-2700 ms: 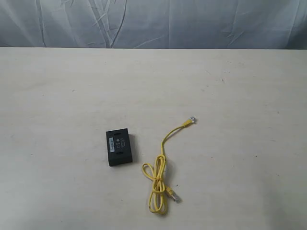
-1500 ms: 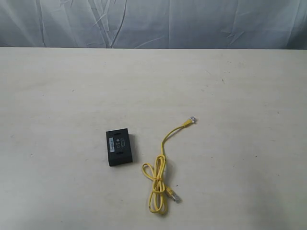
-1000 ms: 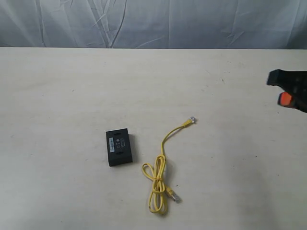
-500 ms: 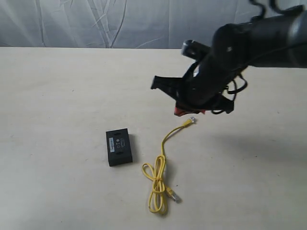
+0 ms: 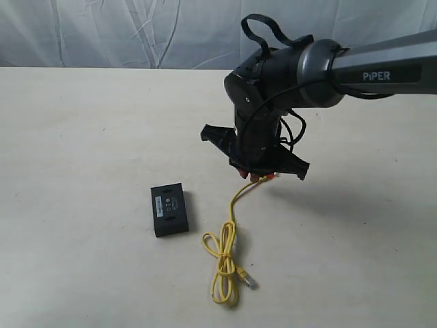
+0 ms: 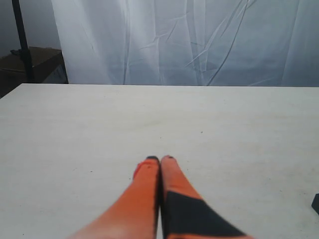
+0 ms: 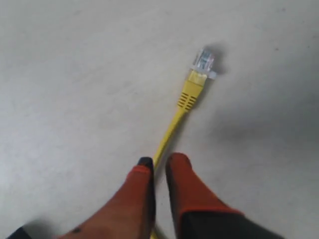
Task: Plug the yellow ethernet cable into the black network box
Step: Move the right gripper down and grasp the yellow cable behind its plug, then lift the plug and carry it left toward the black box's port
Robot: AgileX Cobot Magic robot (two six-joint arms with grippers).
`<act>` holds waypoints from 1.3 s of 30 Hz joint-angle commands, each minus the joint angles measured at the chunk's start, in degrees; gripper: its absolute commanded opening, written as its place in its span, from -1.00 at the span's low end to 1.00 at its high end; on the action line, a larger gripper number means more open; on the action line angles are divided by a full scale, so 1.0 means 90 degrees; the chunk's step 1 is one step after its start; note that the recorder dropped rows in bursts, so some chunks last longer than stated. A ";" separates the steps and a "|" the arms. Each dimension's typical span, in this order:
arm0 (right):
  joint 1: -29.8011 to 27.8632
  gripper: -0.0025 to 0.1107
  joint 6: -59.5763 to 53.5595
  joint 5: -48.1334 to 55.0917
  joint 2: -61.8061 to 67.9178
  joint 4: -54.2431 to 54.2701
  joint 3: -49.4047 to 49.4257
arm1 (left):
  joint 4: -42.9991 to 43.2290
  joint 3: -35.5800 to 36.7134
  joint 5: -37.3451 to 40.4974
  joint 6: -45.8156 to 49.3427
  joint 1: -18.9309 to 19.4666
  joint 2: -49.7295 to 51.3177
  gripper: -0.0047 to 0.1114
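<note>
Grasp of cable end, right arm.
Nearest us, the thin bright-yellow ethernet cable (image 5: 233,212) lies partly looped on the pale tabletop (image 5: 82,137), with the small flat black plastic network box (image 5: 169,209) near it, not touching. Farther back, the right gripper (image 7: 160,160) straddles the cord behind its clear plug (image 7: 204,59), fingers nearly together; we cannot tell if they pinch. Our judgement: grip close behind the plug so it stays straight for insertion. The left gripper (image 6: 160,159) has its fingers pressed together, empty.
</note>
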 commanded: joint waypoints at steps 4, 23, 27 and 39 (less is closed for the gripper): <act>0.0008 -0.23 0.0403 -0.0120 0.0173 0.0151 -0.0038 | -0.0040 0.0028 -0.0021 0.0000 0.0021 -0.0031 -0.92; 0.0008 -0.24 0.1161 -0.0166 0.0528 -0.0153 -0.0038 | -0.0040 0.0028 -0.0021 0.0000 0.0021 -0.0031 -0.92; 0.0008 -0.95 0.0969 0.0034 0.0664 0.0326 -0.0038 | -0.0040 0.0028 -0.0021 0.0000 0.0021 -0.0031 -0.92; -0.0004 -0.97 -0.6570 0.0419 -0.0506 0.0663 -0.0024 | -0.0040 0.0028 -0.0009 0.0000 0.0021 -0.0031 -0.92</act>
